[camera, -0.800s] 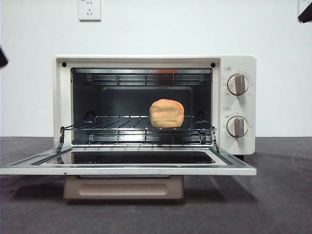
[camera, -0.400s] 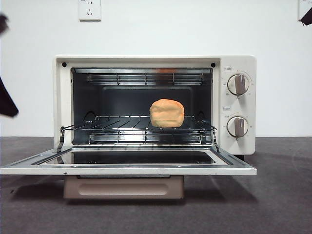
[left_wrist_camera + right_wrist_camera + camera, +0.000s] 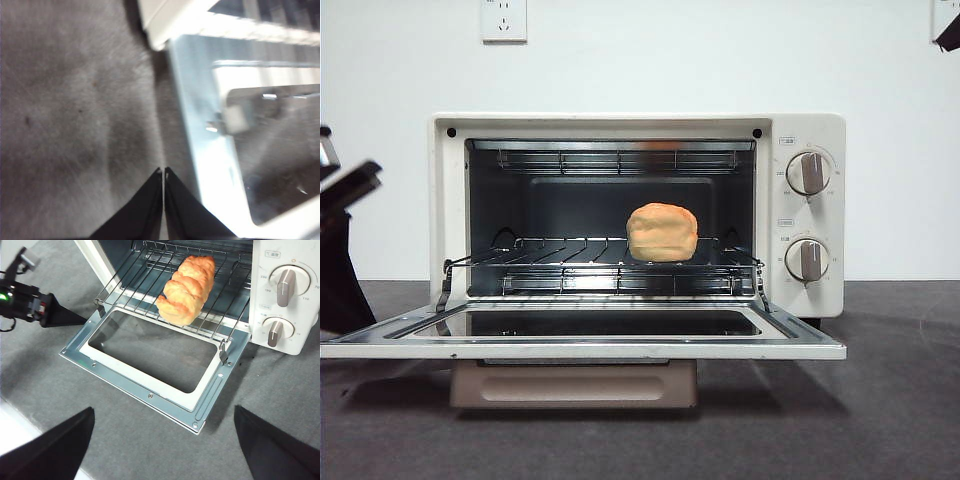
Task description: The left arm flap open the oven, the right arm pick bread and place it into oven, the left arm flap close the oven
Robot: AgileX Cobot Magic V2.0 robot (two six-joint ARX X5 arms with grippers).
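Cream oven (image 3: 800, 215) seen with door (image 3: 582, 340) folded flat, bread (image 3: 662, 232) set on the wire rack (image 3: 570, 255) inside; left gripper (image 3: 163, 172), fingers pressed together, held low beside the door's edge, apparently apart from it; right gripper (image 3: 160, 440), fingers spread wide, raised above the grey table (image 3: 880, 400)

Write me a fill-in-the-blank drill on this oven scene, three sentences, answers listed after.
1. The oven door lies flat, so the oven is ____.
2. The bread sits on the wire ____ inside the oven.
3. The left gripper, beside the door's edge, has its jaws ____, while the right gripper hangs back with its jaws wide.

Missing words: open; rack; shut
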